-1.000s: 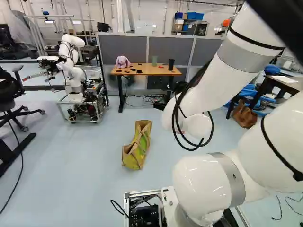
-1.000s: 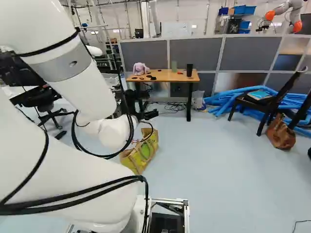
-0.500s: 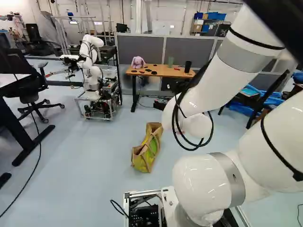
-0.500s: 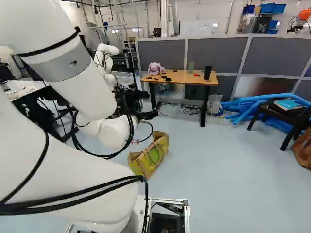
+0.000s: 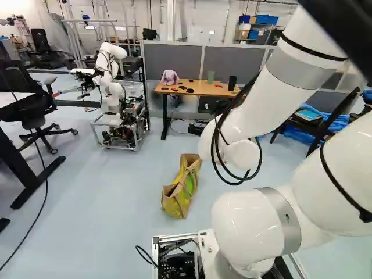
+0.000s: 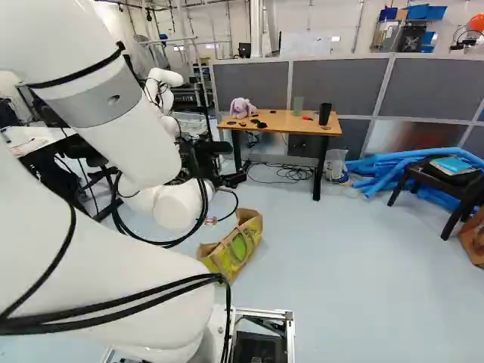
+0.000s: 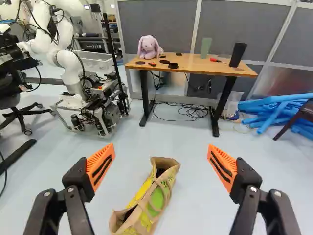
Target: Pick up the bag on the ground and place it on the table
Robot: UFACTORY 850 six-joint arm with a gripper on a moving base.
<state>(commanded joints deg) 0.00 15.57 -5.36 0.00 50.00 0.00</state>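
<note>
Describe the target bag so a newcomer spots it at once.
Start at the wood-topped table before the grey partition. On the floor this side of it, between the open fingers of the gripper in the wrist view, sits a tan-and-yellow, open-topped bag. Its green patch sets it apart from the brown bag at the right base view's right edge.

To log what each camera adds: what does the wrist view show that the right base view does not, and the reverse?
Only the wrist view shows the fingers, standing open with a wide gap between them.

Only the right base view shows the arm's own white links, the blue bins at the back and a teal book.

Both show the bag on the floor, the table, the plush rabbit and blue tubes.
</note>
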